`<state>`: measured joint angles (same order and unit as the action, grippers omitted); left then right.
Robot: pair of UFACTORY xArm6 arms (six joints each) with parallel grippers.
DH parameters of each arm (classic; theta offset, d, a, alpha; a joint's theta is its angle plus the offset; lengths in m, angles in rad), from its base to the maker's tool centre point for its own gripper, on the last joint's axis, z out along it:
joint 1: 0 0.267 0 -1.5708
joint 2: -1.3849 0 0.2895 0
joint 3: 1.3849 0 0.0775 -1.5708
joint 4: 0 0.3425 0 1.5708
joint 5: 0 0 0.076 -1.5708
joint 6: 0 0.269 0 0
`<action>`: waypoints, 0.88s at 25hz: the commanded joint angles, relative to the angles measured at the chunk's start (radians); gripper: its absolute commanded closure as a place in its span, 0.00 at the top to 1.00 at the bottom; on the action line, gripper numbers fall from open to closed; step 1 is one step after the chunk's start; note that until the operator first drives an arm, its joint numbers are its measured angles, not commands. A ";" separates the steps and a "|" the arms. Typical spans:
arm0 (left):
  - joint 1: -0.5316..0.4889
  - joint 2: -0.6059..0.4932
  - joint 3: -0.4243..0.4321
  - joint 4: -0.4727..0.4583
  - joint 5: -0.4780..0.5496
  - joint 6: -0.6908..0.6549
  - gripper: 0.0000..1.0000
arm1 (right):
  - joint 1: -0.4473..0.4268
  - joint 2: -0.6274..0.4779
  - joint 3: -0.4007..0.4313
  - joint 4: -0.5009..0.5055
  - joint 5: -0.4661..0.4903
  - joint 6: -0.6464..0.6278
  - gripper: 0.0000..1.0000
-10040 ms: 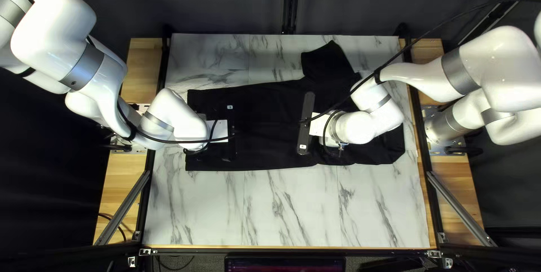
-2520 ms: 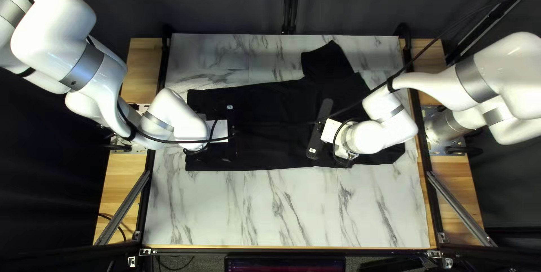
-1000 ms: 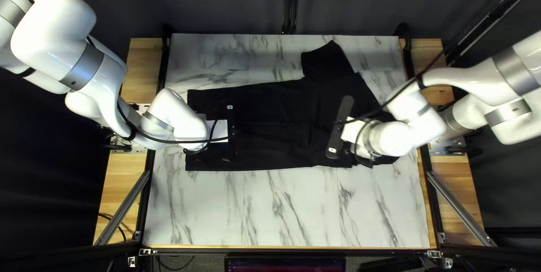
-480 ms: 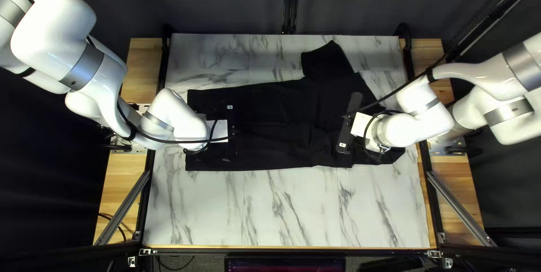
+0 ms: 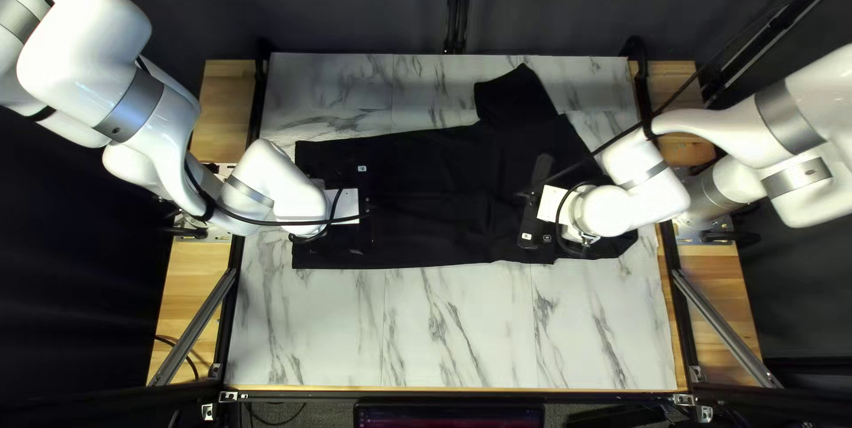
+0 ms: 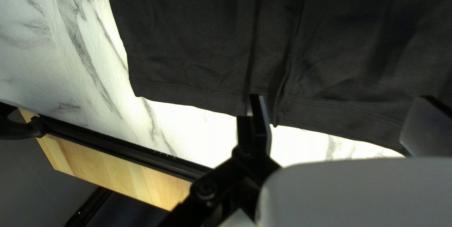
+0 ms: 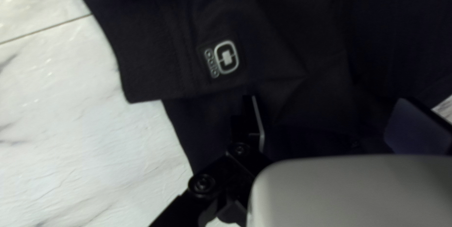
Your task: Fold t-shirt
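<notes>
The black t-shirt (image 5: 426,157) lies lengthwise across the bench (image 5: 444,330), matte and softly creased, its squared far sleeve (image 5: 517,98) jutting outward; the other, with a glossy patch (image 7: 226,57), seems turned inward. That sleeve probably wants light smoothing, without dragging its cuff. The right gripper (image 7: 327,109) and left gripper (image 6: 340,109) both have their fingers spread wide, gripping nothing

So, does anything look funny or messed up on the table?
One black sleeve pokes out toward the far side of the table, so the T-shirt looks lopsided. That's probably just because the folding isn't finished. I see no spills or rips.
</notes>
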<state>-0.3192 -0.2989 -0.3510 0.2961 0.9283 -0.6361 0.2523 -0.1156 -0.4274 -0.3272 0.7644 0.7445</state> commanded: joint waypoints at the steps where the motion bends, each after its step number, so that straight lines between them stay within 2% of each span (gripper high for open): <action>1: 0.000 0.000 0.000 0.000 0.000 0.000 1.00 | -0.062 0.013 0.006 -0.035 -0.043 -0.033 1.00; 12: 0.000 0.000 0.000 0.000 0.000 0.000 1.00 | -0.163 -0.056 -0.004 -0.132 -0.062 -0.075 1.00; 17: 0.000 0.000 0.000 0.000 0.000 0.000 1.00 | -0.133 -0.104 0.030 -0.160 -0.055 -0.012 1.00; 22: 0.000 0.000 0.000 0.000 0.000 0.000 1.00 | -0.069 -0.079 0.055 -0.168 -0.086 0.079 1.00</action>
<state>-0.3192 -0.2989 -0.3510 0.2961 0.9283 -0.6361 0.1591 -0.2087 -0.3863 -0.4902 0.6999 0.7841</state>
